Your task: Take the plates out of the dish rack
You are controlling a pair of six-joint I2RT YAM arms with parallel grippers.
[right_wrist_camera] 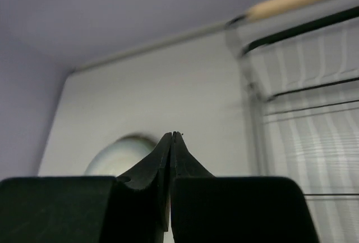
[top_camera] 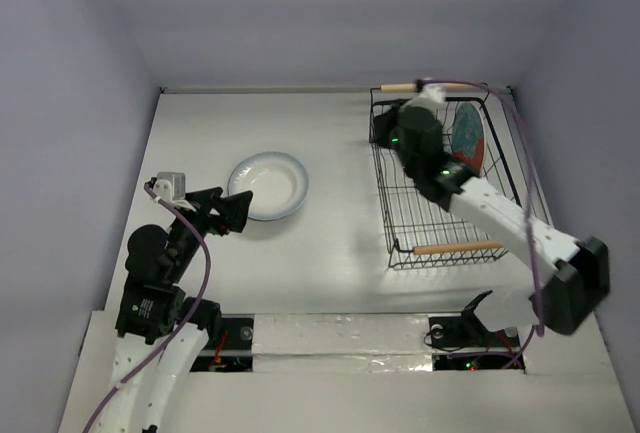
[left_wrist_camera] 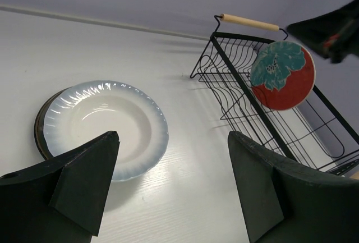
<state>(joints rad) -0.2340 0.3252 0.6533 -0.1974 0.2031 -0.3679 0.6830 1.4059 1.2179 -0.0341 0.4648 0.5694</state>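
1. Right gripper [right_wrist_camera: 170,137]: fingers pressed together, nothing between them. It hangs over the far left part of the dish rack [top_camera: 386,205] and points out past the rack's left side.
2. Left gripper [left_wrist_camera: 174,142]: fingers spread wide, holding nothing. It is well to the left of the dish rack, just beside the white plate.
3. White plate with bluish rim [left_wrist_camera: 106,126]: lying flat on the table [top_camera: 330,153], well apart from the rack on its left. It sits on top of a darker plate [left_wrist_camera: 38,132], of which only a sliver of rim shows.
4. Red plate with teal floral centre [left_wrist_camera: 282,76]: standing on edge inside the dish rack, toward its far right side and to the right of the right arm's wrist.
5. Dish rack: black wire, with one wooden handle [top_camera: 457,247] at its near end and another [left_wrist_camera: 249,22] at its far end. The red plate is the only plate seen in it.
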